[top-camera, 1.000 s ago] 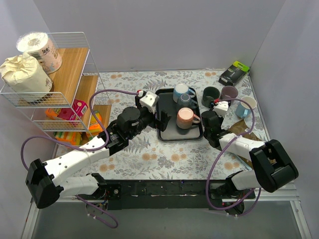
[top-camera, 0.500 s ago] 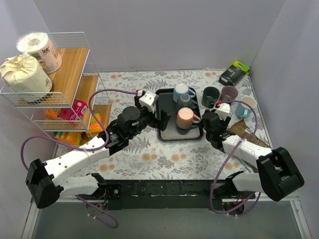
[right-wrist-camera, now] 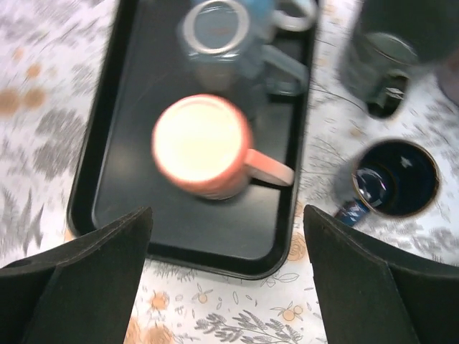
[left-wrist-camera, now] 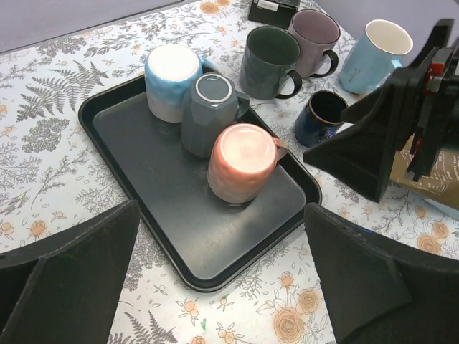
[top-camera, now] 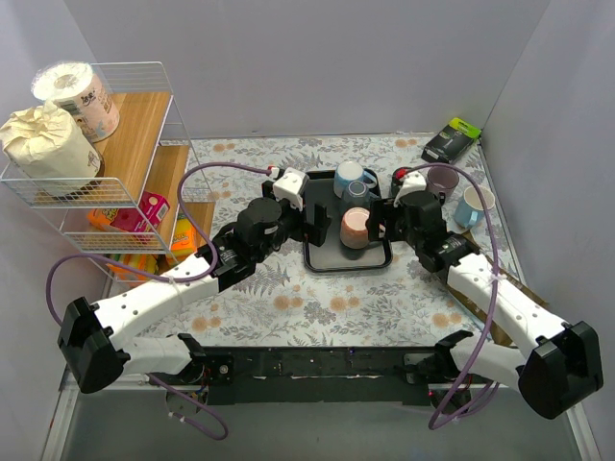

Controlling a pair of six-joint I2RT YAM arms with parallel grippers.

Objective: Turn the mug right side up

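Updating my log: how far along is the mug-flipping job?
Done: green mug, purple mug, sky-blue mug, navy mug upright beside the tray. In hand: nothing; left gripper and right gripper open, the right facing the pink mug. Left: that, the grey mug and blue-white mug, upside down on the tray.

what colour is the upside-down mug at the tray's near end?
Salmon pink. The mug shows best in the left wrist view.

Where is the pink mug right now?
In the top view the pink mug sits upside down on the black tray, toward its near right corner, right beside the grey mug.
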